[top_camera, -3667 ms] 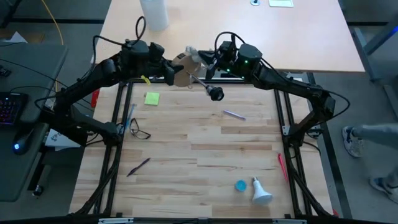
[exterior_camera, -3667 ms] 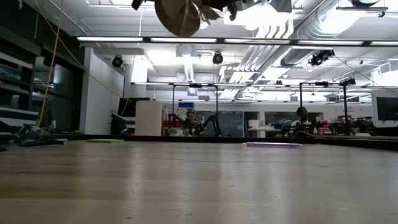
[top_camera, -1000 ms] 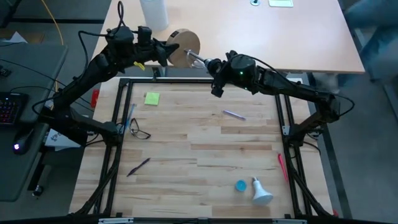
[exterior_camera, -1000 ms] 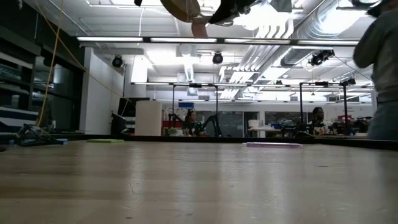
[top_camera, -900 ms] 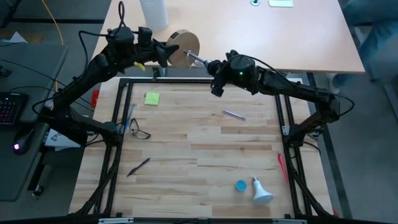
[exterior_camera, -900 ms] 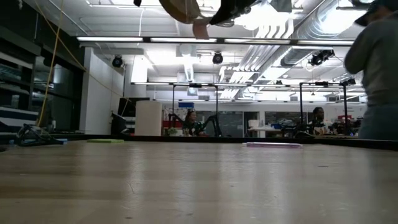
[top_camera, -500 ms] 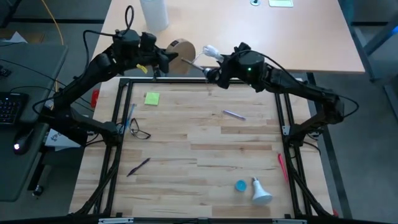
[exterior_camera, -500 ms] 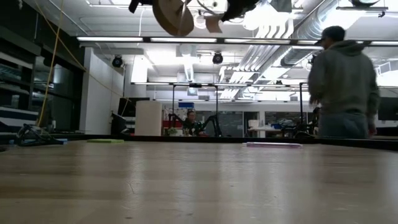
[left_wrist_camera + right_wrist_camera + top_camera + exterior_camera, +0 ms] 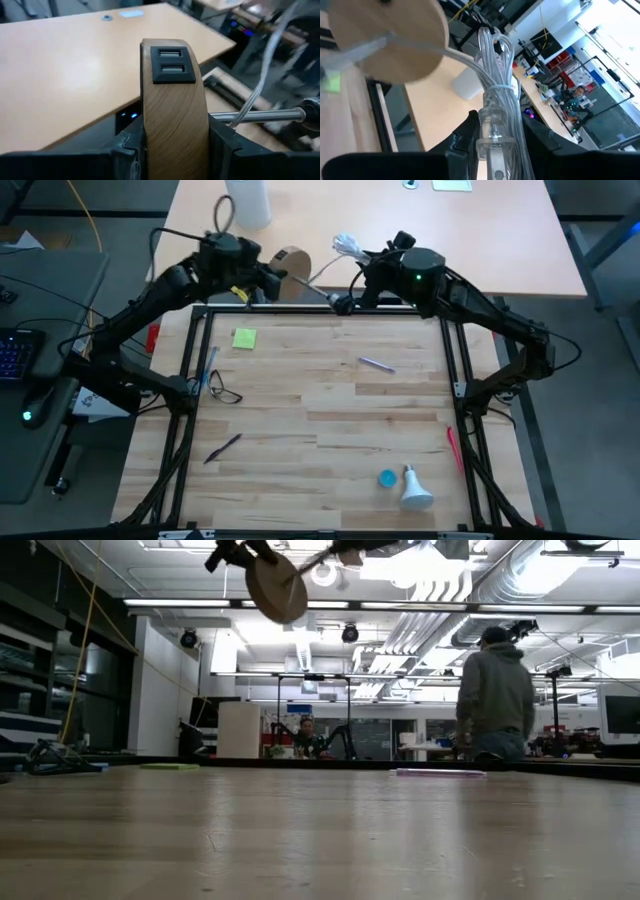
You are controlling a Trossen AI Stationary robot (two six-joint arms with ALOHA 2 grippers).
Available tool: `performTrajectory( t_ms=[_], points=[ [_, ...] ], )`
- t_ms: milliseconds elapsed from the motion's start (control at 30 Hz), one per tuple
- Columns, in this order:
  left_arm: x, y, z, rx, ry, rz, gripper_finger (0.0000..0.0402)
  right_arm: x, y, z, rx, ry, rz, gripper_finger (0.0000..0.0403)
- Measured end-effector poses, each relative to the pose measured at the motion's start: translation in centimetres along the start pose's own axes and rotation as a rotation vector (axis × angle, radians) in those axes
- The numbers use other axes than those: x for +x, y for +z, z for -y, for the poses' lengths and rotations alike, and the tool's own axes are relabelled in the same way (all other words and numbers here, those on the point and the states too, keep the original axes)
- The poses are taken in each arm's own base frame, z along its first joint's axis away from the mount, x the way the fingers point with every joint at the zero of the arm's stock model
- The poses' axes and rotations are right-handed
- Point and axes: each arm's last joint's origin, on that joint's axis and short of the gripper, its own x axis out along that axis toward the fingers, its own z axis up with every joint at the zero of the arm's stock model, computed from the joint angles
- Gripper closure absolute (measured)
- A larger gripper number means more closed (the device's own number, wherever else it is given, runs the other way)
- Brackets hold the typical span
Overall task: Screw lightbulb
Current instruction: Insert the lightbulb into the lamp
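The lightbulb (image 9: 416,492) lies untouched on its side at the near right of the wooden table (image 9: 330,420), a small blue cap (image 9: 386,478) just beside it; nothing is screwed in, so I judge the whole screwing step outstanding. Across the middle lie a dark pen (image 9: 223,447), spectacles (image 9: 224,394), a purple pen (image 9: 376,364) and a green note (image 9: 244,338); none blocks the bulb. At the far edge, both arms are occupied aloft: the left gripper (image 9: 175,145) pinches the wooden lamp base (image 9: 291,260) by its rim; the right gripper (image 9: 495,150) pinches the coiled clear cord (image 9: 345,246). A white cylinder (image 9: 247,202) stands beyond; a person (image 9: 495,695) stands in the room behind.
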Motion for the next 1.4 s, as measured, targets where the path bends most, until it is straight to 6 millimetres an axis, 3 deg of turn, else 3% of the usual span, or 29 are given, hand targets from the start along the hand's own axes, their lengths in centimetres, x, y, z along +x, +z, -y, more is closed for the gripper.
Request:
performTrajectory(
  t_ms=[333,633,867,1200,1400],
  points=[
    [0.0,1.1,-0.4,-0.036,0.207,0.161,0.0283,-1.6,2.0,1.0,0.071,0.021,0.087,0.031],
    [-0.2,3.0,-0.7,-0.085,0.338,0.389,0.0283,-3.0,3.5,-0.6,0.202,0.118,0.164,0.0311],
    [-0.7,3.8,-0.8,-0.158,0.303,0.477,0.0283,-3.6,3.4,-1.9,0.26,0.212,0.122,0.0311],
    [-5.7,4.8,-0.8,-0.182,0.154,0.58,0.0283,-3.0,1.7,-2.9,0.365,0.32,-0.012,0.0311],
    [-9.0,4.0,-1.2,-0.172,0.14,0.537,0.0283,-2.5,1.1,-4.0,0.439,0.474,-0.015,0.0311]
  ],
)
